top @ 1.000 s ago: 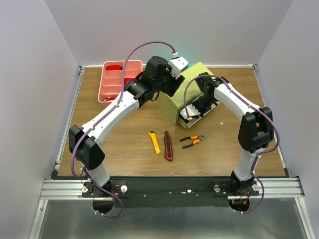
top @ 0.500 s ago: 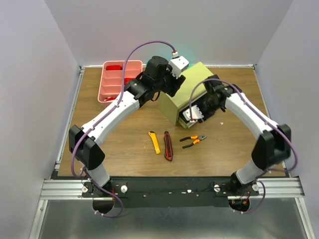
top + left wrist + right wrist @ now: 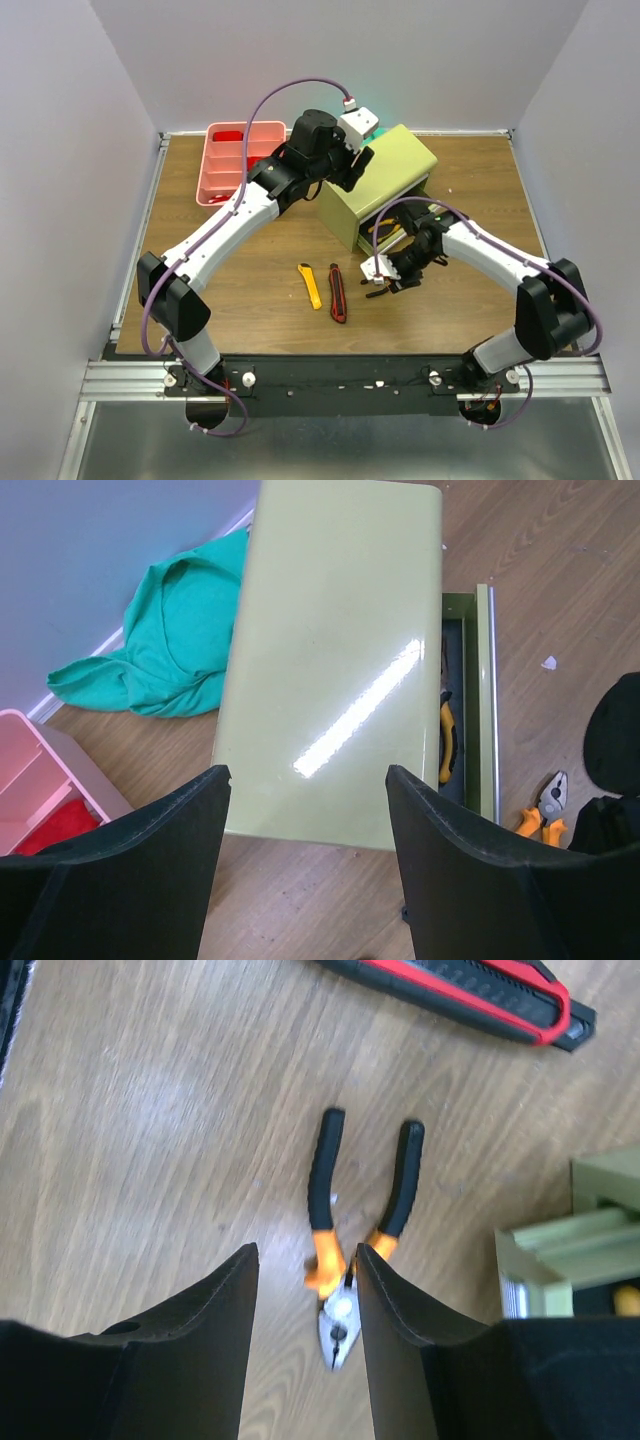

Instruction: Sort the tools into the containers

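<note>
Orange-and-black-handled pliers lie on the wooden table, their head between the fingers of my open right gripper, which hovers just above them. In the top view the right gripper hides them. A red-black utility knife and a yellow utility knife lie to its left. The olive-green chest has its bottom drawer pulled out, with a yellow-handled tool inside. My left gripper is open and empty above the chest's near edge. The pink tray stands at the back left.
A green cloth lies behind the chest by the back wall. The red-black knife lies just beyond the pliers' handles. The chest's drawer corner is close on the right of the right gripper.
My right gripper has drawn back from the chest's drawer front, leaving the drawer open, and come down over the pliers. The left arm has barely moved.
</note>
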`<state>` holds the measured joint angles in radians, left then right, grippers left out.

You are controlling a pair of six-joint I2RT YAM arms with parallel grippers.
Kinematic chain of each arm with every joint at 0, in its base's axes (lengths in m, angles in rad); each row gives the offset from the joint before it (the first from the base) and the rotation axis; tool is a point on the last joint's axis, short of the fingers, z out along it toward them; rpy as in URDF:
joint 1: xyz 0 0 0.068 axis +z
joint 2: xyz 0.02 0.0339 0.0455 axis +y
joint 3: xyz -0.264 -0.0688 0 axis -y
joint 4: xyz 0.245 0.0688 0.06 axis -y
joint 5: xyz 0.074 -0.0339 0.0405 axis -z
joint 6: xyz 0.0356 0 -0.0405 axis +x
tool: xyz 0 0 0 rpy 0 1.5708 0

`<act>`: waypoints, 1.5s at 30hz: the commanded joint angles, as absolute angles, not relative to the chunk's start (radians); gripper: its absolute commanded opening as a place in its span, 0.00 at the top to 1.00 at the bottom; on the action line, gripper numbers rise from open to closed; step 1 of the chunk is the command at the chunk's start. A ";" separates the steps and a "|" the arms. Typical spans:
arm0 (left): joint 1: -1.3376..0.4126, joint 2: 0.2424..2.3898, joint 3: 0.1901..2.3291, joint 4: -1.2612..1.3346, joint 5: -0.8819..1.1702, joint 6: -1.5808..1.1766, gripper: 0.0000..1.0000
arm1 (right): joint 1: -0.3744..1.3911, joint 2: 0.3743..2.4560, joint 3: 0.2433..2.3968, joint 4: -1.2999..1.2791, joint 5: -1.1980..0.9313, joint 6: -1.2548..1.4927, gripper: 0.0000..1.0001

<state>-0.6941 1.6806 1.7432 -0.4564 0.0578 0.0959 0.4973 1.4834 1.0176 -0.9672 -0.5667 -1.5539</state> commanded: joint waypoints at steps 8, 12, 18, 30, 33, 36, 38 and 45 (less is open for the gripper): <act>-0.696 1.603 1.684 -0.446 0.008 0.133 0.25 | 0.586 1.644 0.986 -0.811 -0.519 -1.494 0.51; -0.693 1.591 1.672 -0.448 -0.023 0.146 0.25 | 0.592 1.698 0.988 -0.795 -0.470 -1.491 0.54; -0.684 1.603 1.681 -0.445 -0.017 0.144 0.24 | 0.594 1.718 0.963 -0.770 -0.394 -1.491 0.69; -0.678 1.652 1.732 -0.442 0.000 0.126 0.24 | 0.600 1.411 1.187 -1.199 -0.456 -1.489 0.99; -0.675 1.664 1.741 -0.443 -0.002 0.121 0.24 | 0.597 1.387 1.261 -1.281 -0.379 -1.500 0.99; -0.673 1.680 1.755 -0.442 0.002 0.107 0.25 | 0.584 1.397 1.301 -1.299 -0.333 -1.542 1.00; -0.673 1.686 1.770 -0.443 0.032 0.098 0.25 | 0.572 1.445 1.342 -1.304 -0.315 -1.569 0.99; -0.673 1.661 1.767 -0.446 0.020 0.115 0.24 | 0.512 1.630 1.488 -1.258 -0.227 -1.627 0.99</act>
<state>-0.6777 1.6852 1.7443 -0.4530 0.0132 0.1078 0.5568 1.5219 1.3857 -1.2579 -0.3229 -1.5585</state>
